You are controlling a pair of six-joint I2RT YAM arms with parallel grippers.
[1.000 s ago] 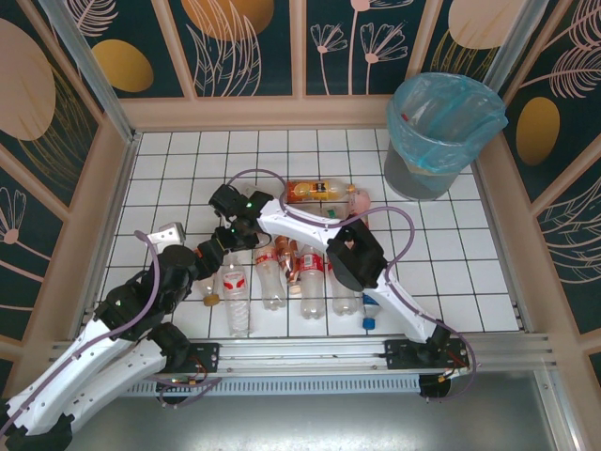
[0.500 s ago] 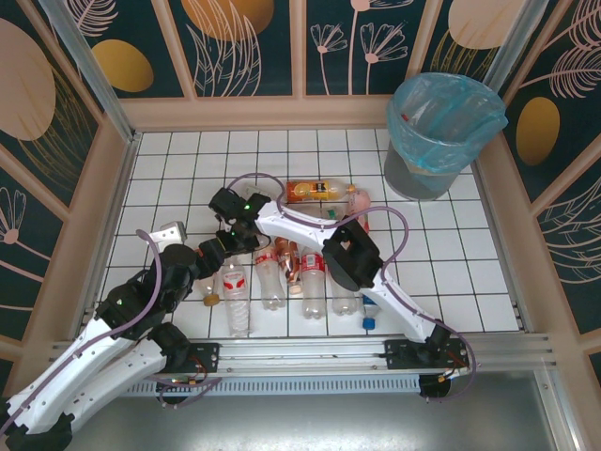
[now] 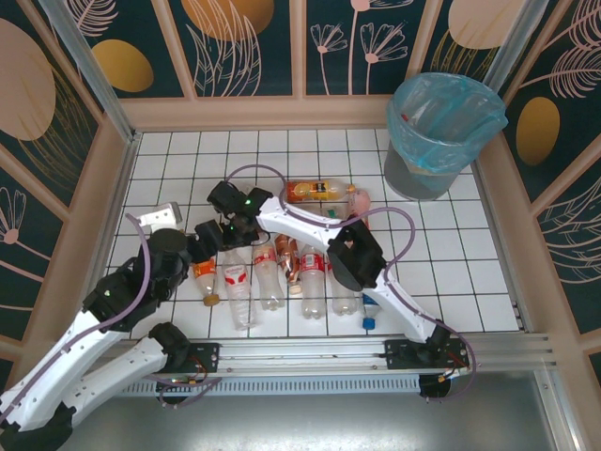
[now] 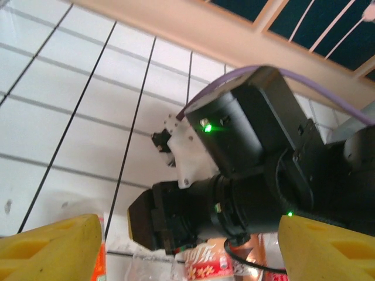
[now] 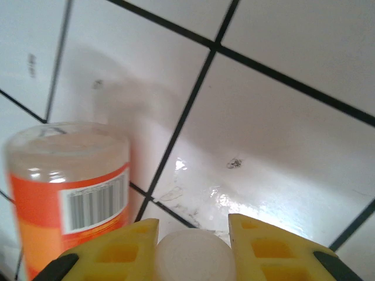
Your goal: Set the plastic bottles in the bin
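With my right gripper [image 5: 193, 233] pinched tight on 1 bottle's white cap [image 5: 193, 259], I should lift straight up, clearing the orange bottle [image 5: 70, 193] beside it, then swing to the bin [image 3: 418, 178]

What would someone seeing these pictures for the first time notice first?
Probably the huddle of plastic bottles lying in the middle of the tiled table, where the jaws of the right arm pinch a white cap. Next, the grey bin with its light-blue bag, standing at the far right corner.
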